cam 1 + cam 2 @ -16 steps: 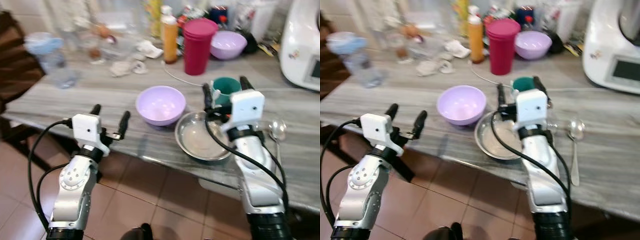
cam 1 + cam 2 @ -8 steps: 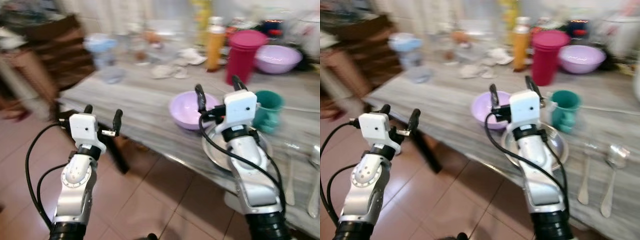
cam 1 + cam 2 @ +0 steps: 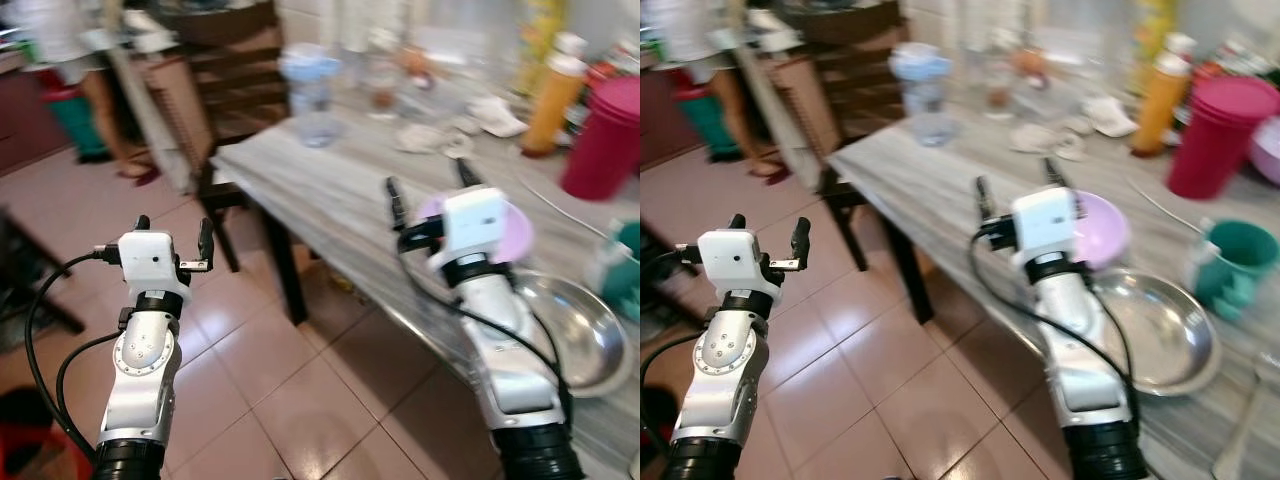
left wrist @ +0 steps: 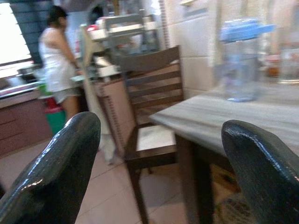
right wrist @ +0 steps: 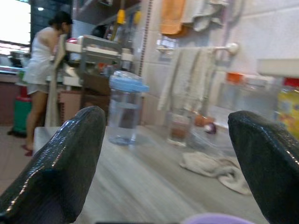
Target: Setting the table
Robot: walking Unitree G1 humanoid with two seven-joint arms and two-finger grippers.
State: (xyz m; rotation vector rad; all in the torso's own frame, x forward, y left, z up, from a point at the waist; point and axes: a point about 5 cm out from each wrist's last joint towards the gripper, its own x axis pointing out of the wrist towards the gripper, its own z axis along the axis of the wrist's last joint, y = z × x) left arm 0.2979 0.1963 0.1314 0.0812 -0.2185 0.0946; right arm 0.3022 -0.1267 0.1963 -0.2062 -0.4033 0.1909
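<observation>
From the left eye I've got the left gripper (image 3: pixel 172 226) up over the tiled floor (image 3: pixel 300 380), fingers spread wide, nothing in them. The right gripper (image 3: pixel 430 184) sits above the table (image 3: pixel 330 190) edge, fingers wide too, just in front of the lilac bowl (image 3: pixel 515 235). The steel plate (image 3: pixel 575 340) lies beside that bowl, near the table's front edge. It's all a bit blurred.

Right eye: a teal cup (image 3: pixel 1235 265) stands just past the plate, the magenta tumbler (image 3: pixel 1215 135) and orange bottle (image 3: pixel 1160 95) farther back.

Left wrist: between my fingers (image 4: pixel 60 172) I see a wooden chair (image 4: pixel 149 112), a water jug (image 4: pixel 240 58) on the table and a person (image 4: pixel 58 70) in the background.

Right wrist: fingers (image 5: pixel 53 163) apart, jug and a crumpled cloth (image 5: pixel 212 168) ahead.
</observation>
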